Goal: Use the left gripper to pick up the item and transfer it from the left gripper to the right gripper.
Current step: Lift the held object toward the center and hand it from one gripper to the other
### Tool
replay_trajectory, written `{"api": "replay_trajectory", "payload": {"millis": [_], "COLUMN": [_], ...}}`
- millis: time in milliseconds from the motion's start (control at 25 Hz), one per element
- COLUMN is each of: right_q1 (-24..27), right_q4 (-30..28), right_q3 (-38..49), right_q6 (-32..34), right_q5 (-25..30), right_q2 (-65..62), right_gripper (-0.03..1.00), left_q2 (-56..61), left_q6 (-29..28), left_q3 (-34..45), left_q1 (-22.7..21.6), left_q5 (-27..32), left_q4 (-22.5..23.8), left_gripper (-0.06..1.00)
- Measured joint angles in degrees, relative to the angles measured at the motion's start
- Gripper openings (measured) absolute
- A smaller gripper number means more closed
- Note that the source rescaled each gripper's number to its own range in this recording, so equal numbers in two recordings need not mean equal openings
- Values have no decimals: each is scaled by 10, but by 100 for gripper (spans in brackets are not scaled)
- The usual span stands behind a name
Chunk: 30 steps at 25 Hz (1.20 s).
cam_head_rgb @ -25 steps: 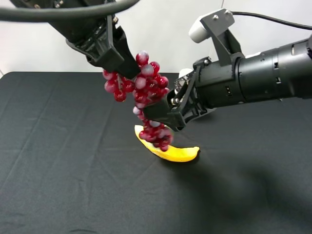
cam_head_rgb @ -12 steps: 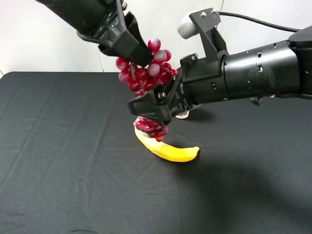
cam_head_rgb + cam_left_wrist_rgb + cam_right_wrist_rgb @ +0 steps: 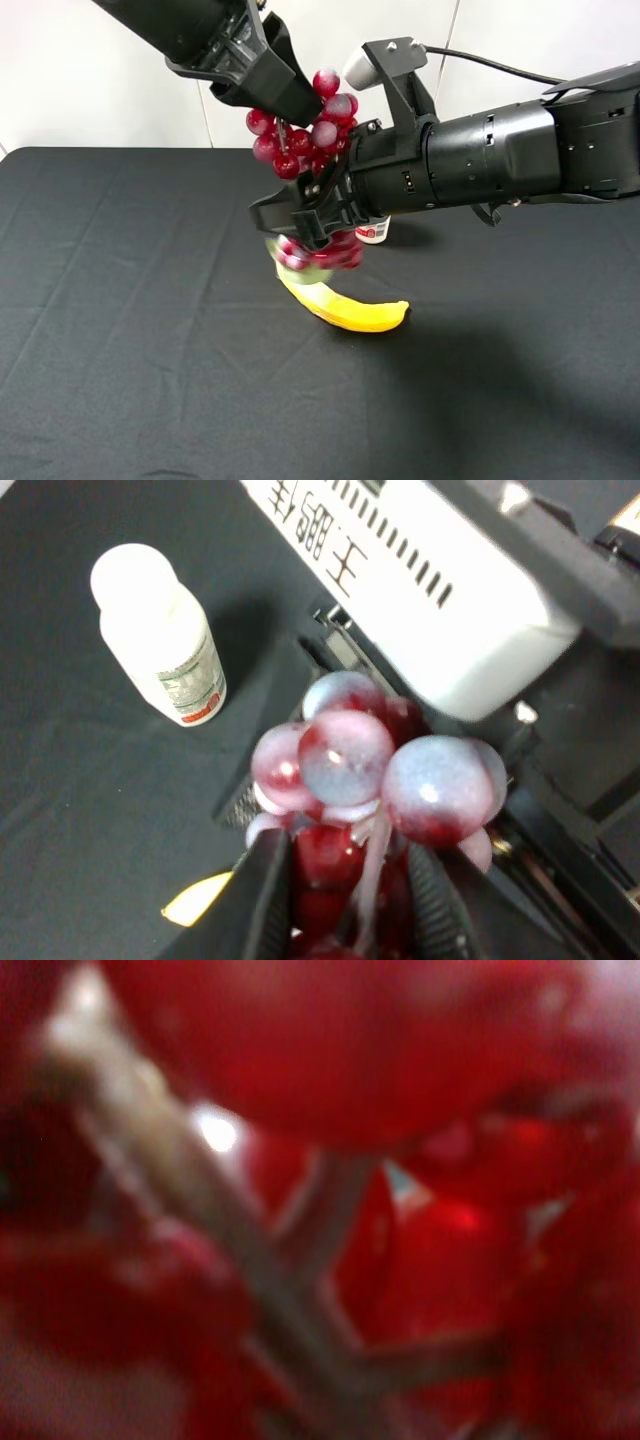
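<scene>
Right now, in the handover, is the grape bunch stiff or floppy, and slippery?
Probably floppy: the grape bunch hangs from the left gripper and its lower end is blurred, perhaps swinging. Possibly slippery: its round grapes look glossy.

Wall (image 3: 90, 90): white smooth panels, divided by thin vertical seams (image 3: 453, 40).
Table (image 3: 130, 350): covered by black cloth, faintly creased; far edge is set against the wall.
Light: even; soft shadows (image 3: 500, 370) are cast on the cloth.
</scene>
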<state>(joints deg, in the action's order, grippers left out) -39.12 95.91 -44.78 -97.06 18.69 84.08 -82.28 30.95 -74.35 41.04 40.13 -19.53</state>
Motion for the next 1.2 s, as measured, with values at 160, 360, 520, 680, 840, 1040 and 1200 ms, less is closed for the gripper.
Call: {"api": "replay_trajectory", "payload": {"millis": [160, 360, 520, 680, 840, 1040, 1200], "right_q1": [0, 0, 0, 0, 0, 0, 0], "right_q4": [1, 1, 2, 2, 2, 1, 1], "right_q3": [0, 0, 0, 0, 0, 0, 0], "right_q6": [-1, -1, -1, -1, -1, -1, -1], "right_q5": [-1, -1, -1, -1, -1, -1, -1], "right_q2": [1, 1, 1, 1, 1, 2, 2], "right_gripper": [0, 1, 1, 1, 1, 1, 1], "left_q2": [0, 0, 0, 0, 0, 0, 0], "left_q6": [0, 0, 0, 0, 0, 0, 0], "left_q3": [0, 0, 0, 0, 0, 0, 0], "left_q1": [0, 0, 0, 0, 0, 0, 0], "left_q5": [-3, -3, -3, -4, -11, -11, -11], "left_q4": [0, 1, 6, 11, 9, 9, 9], "left_gripper": [0, 0, 0, 14, 80, 98, 100]}}
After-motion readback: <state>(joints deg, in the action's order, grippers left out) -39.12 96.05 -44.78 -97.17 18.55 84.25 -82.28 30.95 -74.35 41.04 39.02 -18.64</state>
